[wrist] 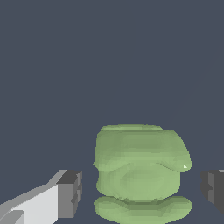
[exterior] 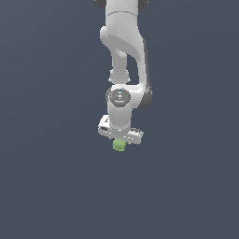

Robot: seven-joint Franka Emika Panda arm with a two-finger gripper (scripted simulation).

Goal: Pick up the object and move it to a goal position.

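The object (exterior: 118,145) is a small light-green ridged barrel-like lump. In the exterior view it shows just under the white hand of the arm. In the wrist view the object (wrist: 140,173) fills the space between the two dark finger pads (wrist: 70,192). A narrow gap shows on each side of it, so the pads stand beside it without touching. My gripper (exterior: 119,140) is open around the object, and it shows in the wrist view (wrist: 142,192) too. The top of the object is hidden by the hand in the exterior view.
The plain dark grey-blue surface (exterior: 56,186) runs in all directions around the arm. No other object, container or edge shows in either view.
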